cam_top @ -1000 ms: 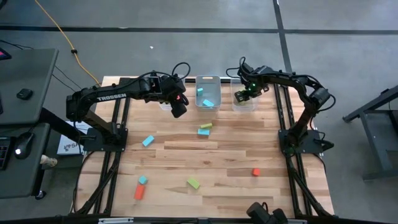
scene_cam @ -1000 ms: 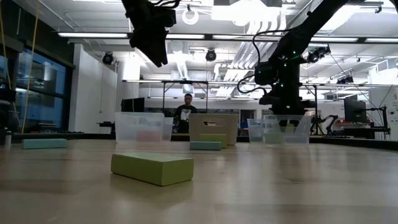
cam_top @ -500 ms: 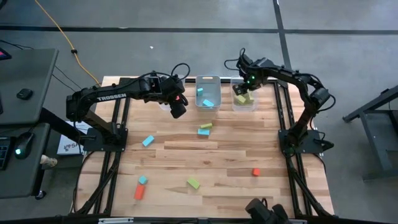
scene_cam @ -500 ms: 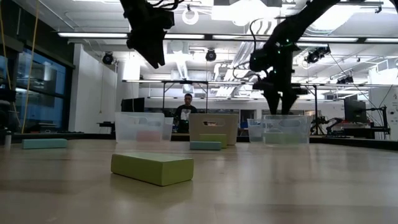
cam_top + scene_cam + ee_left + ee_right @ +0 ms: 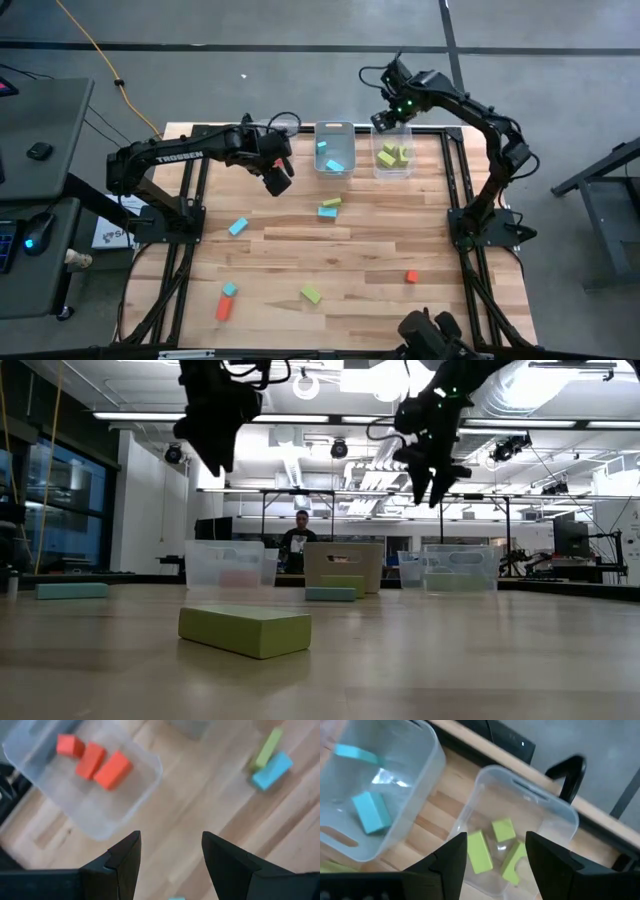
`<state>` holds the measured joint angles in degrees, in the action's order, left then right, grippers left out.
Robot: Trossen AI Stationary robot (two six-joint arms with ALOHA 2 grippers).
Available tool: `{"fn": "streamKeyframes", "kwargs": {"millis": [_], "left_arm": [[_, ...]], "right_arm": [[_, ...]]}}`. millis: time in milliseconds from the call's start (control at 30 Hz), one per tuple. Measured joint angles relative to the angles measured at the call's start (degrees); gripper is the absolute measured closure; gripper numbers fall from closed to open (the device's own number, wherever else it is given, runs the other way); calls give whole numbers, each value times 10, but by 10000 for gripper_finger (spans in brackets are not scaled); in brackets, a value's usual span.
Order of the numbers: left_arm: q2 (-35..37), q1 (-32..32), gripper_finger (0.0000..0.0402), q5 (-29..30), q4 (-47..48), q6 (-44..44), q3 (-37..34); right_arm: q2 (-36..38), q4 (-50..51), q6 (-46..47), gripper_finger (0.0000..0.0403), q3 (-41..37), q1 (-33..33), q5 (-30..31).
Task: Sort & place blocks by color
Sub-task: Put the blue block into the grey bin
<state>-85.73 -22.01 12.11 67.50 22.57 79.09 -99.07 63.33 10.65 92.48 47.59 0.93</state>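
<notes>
My left gripper (image 5: 278, 178) (image 5: 170, 855) hangs open above the table beside the left clear bin (image 5: 100, 815), which holds three red-orange blocks (image 5: 92, 762). My right gripper (image 5: 385, 118) (image 5: 497, 852) is open, high above the far end of the right bin (image 5: 393, 160), where three yellow-green blocks (image 5: 480, 851) lie on the floor. The middle bin (image 5: 334, 150) holds light blue blocks (image 5: 370, 812). A green bar (image 5: 330, 202) and a blue one (image 5: 327, 212) lie touching in front of the middle bin. Loose on the table are blue blocks (image 5: 238, 227) (image 5: 230, 290), red ones (image 5: 223, 307) (image 5: 411, 277) and a green one (image 5: 311, 294).
The three bins stand in a row along the table's far edge (image 5: 345, 565). The loose blocks lie scattered over the middle and near half of the table. A person (image 5: 300, 540) sits in the room beyond the far edge.
My right gripper has risen from inside the right bin and moved toward the far edge, so the green blocks in the bin now show. My left gripper has shifted a little toward the table's left.
</notes>
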Motion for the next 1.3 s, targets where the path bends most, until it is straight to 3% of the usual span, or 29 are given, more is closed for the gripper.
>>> {"fn": "streamKeyframes", "kwargs": {"millis": [300, 567, 833, 1000, 1300], "left_arm": [[0, 27, 213, -30, 87, 51, -15], [0, 30, 213, -51, 142, 84, -15], [0, 75, 213, -72, 164, 128, -15], [0, 95, 213, -71, 215, 129, -15], [0, 117, 191, -69, 225, 107, -15]], "right_arm": [[0, 8, -21, 210, 68, 0, 0], [0, 9, -30, 210, 71, -1, -1], [0, 12, -36, 210, 71, -8, -1], [0, 12, -37, 210, 71, -15, -1], [0, 11, -47, 210, 71, -36, -1]]}}
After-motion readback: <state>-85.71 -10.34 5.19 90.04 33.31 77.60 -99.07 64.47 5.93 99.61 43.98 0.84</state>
